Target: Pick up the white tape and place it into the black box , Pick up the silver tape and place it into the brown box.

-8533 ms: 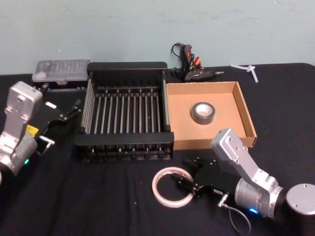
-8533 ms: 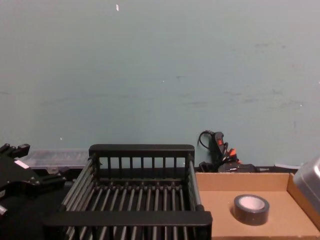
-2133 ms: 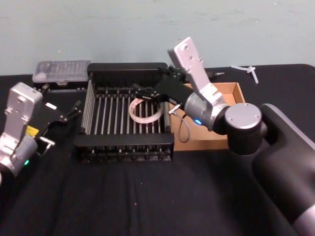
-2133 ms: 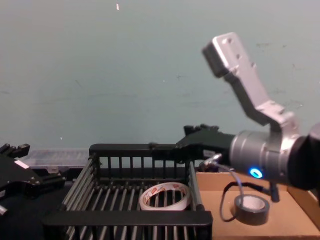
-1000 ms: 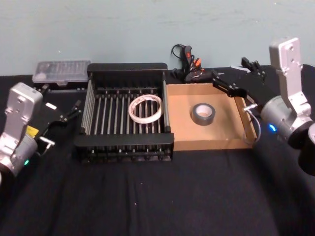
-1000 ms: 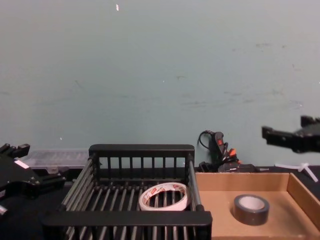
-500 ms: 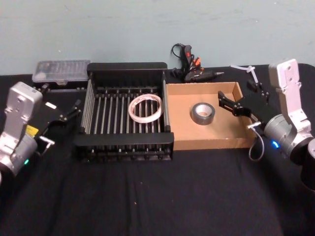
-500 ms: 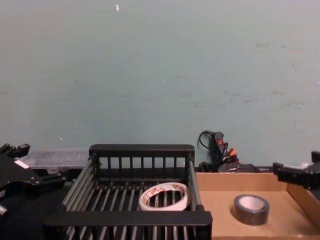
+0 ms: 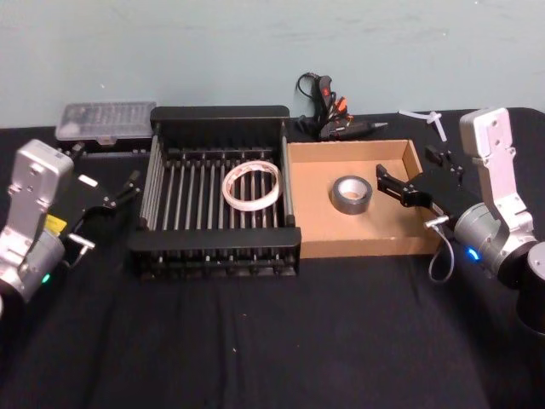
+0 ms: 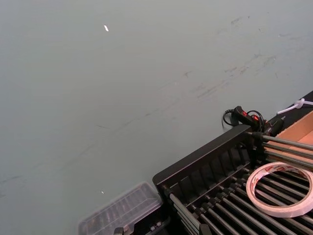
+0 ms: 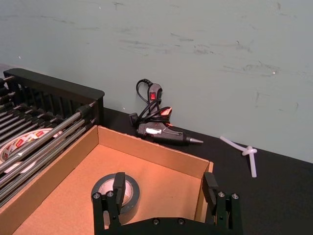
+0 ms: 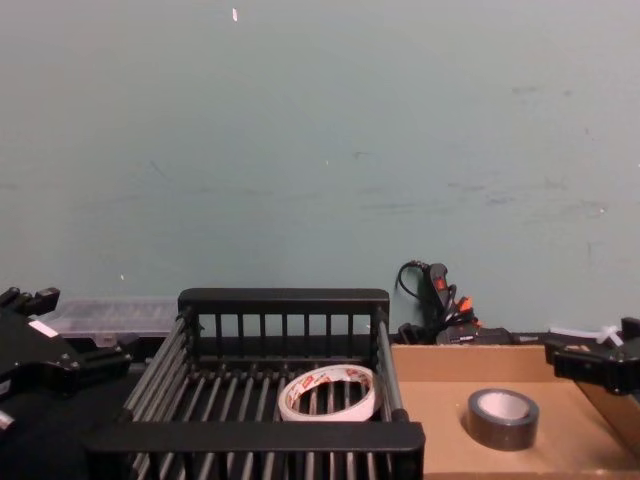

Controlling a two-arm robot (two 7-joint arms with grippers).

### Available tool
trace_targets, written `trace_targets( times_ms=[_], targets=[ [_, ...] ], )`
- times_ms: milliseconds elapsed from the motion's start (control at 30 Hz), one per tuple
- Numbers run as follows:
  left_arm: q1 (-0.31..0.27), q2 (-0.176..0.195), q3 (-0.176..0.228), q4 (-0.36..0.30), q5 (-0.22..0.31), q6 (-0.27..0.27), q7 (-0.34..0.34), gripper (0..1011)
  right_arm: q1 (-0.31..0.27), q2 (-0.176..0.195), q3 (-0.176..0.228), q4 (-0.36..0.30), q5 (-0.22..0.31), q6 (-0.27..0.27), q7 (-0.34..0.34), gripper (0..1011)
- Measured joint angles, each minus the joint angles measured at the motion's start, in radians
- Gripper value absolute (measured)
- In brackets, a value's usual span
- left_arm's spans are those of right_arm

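The white tape [image 9: 252, 185] lies flat on the bars inside the black box [image 9: 220, 114], toward its right side; it shows too in the chest view [image 12: 328, 392] and the left wrist view [image 10: 279, 188]. The silver tape [image 9: 351, 194] rests flat in the brown box [image 9: 362, 248], near its middle [image 11: 117, 193]. My right gripper [image 9: 404, 164] is open and empty over the brown box's right wall, with the silver tape just beyond its fingers [image 11: 117, 185]. My left gripper [image 9: 107, 164] is parked open to the left of the black box.
A black glue gun [image 9: 328, 115] with its cord lies behind the brown box. A clear plastic case [image 9: 106, 119] sits at the back left, and a white plastic piece [image 9: 426, 119] at the back right. Black cloth covers the table.
My right gripper carried the white tape from the table's front into the black box, let it go, swung right and came down at the brown box's right wall. The left arm stayed still.
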Motion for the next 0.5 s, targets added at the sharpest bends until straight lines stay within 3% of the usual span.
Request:
trace_targets(
  times_ms=[500],
  targets=[
    [0.0,0.0,0.0,0.0,0.0,0.0,0.0,1001,0.0,0.001,0.0,0.0,0.0,0.0,0.0,1002]
  ],
)
